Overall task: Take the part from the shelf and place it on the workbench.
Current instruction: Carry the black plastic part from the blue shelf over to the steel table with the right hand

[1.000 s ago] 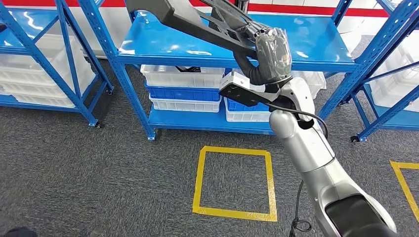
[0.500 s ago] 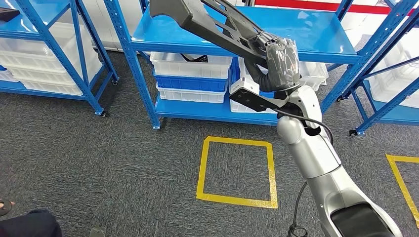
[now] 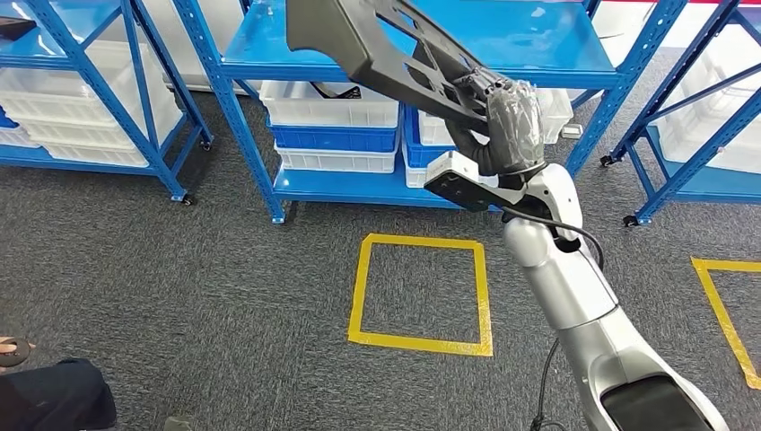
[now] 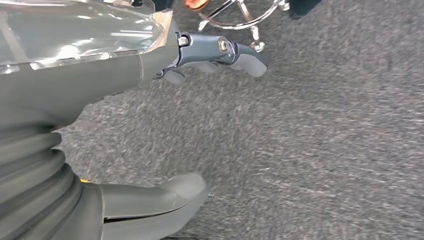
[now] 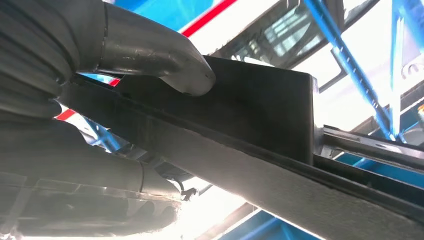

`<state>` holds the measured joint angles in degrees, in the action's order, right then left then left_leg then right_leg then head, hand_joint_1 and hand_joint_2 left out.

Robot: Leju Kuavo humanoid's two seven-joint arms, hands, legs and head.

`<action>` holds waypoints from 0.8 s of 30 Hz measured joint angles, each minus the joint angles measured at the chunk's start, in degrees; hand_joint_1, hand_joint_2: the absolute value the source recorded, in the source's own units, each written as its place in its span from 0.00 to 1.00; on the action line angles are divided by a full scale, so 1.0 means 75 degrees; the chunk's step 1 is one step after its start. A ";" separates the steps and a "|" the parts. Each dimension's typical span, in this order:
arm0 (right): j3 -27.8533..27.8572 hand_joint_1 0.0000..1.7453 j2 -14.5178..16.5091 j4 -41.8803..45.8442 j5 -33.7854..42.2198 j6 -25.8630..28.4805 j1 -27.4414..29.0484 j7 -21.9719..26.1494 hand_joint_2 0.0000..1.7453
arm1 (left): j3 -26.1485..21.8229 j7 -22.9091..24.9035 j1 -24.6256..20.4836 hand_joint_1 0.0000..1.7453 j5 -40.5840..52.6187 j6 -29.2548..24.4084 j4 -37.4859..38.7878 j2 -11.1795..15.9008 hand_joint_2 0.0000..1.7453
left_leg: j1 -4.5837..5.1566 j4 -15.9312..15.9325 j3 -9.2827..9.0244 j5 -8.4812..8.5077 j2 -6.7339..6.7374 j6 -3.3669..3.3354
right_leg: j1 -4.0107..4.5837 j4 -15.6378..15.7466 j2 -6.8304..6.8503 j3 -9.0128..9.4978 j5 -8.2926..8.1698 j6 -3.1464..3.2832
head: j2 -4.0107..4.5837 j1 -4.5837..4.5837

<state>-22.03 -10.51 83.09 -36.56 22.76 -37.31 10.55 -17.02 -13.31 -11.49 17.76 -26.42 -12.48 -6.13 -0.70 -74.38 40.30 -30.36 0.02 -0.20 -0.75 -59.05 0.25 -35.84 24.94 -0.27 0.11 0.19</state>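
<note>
The part (image 3: 377,45) is a long dark grey moulded bar with open slots. My right hand (image 3: 507,117), wrapped in clear film, grips it at one end and holds it up in front of the blue shelf (image 3: 538,36), its free end pointing up and to the left. In the right wrist view my thumb (image 5: 155,55) presses on the part (image 5: 260,115), with the fingers curled under it. My left hand (image 4: 85,85) hangs over grey carpet, its fingers (image 4: 215,50) spread apart and nothing in them.
White and blue bins (image 3: 332,135) fill the shelf's lower level. A second blue rack (image 3: 72,90) stands at the left and a third at the right. A yellow tape square (image 3: 422,292) marks the carpet. A person's leg (image 3: 45,395) is at the lower left. A chair base (image 4: 240,15) stands nearby.
The whole picture has shifted: the shelf now sits higher and farther up, and more of a person's leg has come in at lower left. My right hand still holds the part.
</note>
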 joint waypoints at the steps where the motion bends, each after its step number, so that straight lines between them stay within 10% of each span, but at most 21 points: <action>1: 0.0003 1.00 0.0026 -0.0036 0.0038 0.0036 0.0041 0.0063 1.00 | -0.0014 -0.0010 0.0003 0.00 -0.0020 0.0000 -0.0001 0.0005 1.00 | 0.0020 0.0350 -0.0328 0.0176 -0.0014 -0.0073 | 0.0021 -0.0003 -0.0006 -0.0078 -0.0071 0.0000 | 0.0000 0.0001; 4: 0.0025 1.00 0.0111 -0.0119 0.0068 0.0171 0.0103 0.0174 1.00 | -0.0064 -0.0057 0.0005 0.00 -0.0046 0.0003 -0.0007 0.0043 1.00 | 0.0117 0.1828 -0.1381 0.0046 -0.0045 -0.0258 | 0.0048 0.0009 -0.0010 -0.0204 -0.0266 -0.0093 | 0.0000 0.0010; 6: 0.0043 1.00 0.0159 -0.0149 0.0028 0.0262 0.0145 0.0191 1.00 | -0.0092 -0.0080 0.0016 0.00 -0.0033 0.0009 -0.0008 0.0058 1.00 | 0.0187 0.2221 -0.1549 0.0021 -0.0053 -0.0301 | 0.0013 0.0080 0.0006 -0.0225 -0.0422 -0.0211 | 0.0000 0.0009; 8: 0.0069 1.00 0.0176 -0.0155 -0.0038 0.0323 0.0240 0.0163 1.00 | -0.0100 -0.0083 0.0032 0.00 0.0002 0.0020 -0.0005 0.0055 1.00 | 0.0182 0.2364 -0.1473 0.0268 -0.0018 -0.0386 | 0.0007 0.0048 -0.0001 -0.0304 -0.0354 -0.0248 | 0.0000 -0.0006; 12: 0.0111 1.00 0.0149 -0.0148 -0.0099 0.0349 0.0430 0.0096 1.00 | -0.0103 -0.0086 0.0053 0.00 0.0050 0.0050 -0.0003 0.0034 1.00 | 0.0134 0.2445 -0.1040 0.0721 0.0029 -0.0474 | -0.0021 -0.1377 -0.0023 -0.0654 0.0832 -0.0126 | 0.0000 0.0035; 15: 0.0131 1.00 0.0128 -0.0140 -0.0114 0.0344 0.0557 0.0051 1.00 | -0.0103 -0.0099 0.0067 0.00 0.0084 0.0071 -0.0003 0.0020 1.00 | 0.0090 0.2362 -0.0601 0.1003 0.0054 -0.0388 | -0.0099 -0.1998 -0.0021 -0.0442 0.0671 -0.0427 | 0.0000 0.0037; 17: 0.0136 1.00 0.0125 -0.0107 -0.0137 0.0314 0.0585 0.0007 1.00 | -0.0104 -0.0102 0.0068 0.00 0.0094 0.0082 -0.0005 0.0024 1.00 | 0.0056 0.2219 -0.0279 0.1161 0.0065 -0.0279 | -0.0152 -0.1255 -0.0021 0.0244 0.0464 -0.0627 | 0.0000 0.0039; 20: 0.0144 1.00 0.0133 -0.0049 -0.0162 0.0229 0.0555 -0.0027 1.00 | -0.0111 -0.0106 0.0069 0.00 0.0094 0.0090 -0.0016 0.0048 1.00 | 0.0082 0.2055 -0.0003 0.1376 0.0061 -0.0142 | -0.0080 -0.0022 -0.0047 0.1004 0.0894 -0.0470 | 0.0000 0.0043; 22: 0.0148 1.00 0.0135 -0.0045 -0.0159 0.0193 0.0536 -0.0037 1.00 | -0.0127 -0.0108 0.0086 0.00 0.0093 0.0093 -0.0014 0.0060 1.00 | 0.0061 0.2068 0.0053 0.1497 0.0051 -0.0089 | -0.0087 0.0015 -0.0030 0.0896 0.0850 -0.0278 | 0.0000 0.0021; 24: 0.0144 1.00 0.0139 -0.0045 -0.0155 0.0170 0.0512 -0.0043 1.00 | -0.0151 -0.0106 0.0111 0.00 0.0090 0.0094 -0.0008 0.0069 1.00 | 0.0015 0.1835 0.0168 0.1098 0.0043 -0.0017 | -0.0108 -0.0014 -0.0008 0.0736 0.0670 -0.0089 | 0.0000 0.0001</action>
<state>-20.94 -9.46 82.75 -37.73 24.03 -33.47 10.23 -18.15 -14.11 -10.65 18.44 -25.72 -12.54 -5.61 -0.59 -60.62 41.56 -22.13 0.34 -0.32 -1.56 -59.16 0.19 -30.33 29.96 -0.93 0.11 0.20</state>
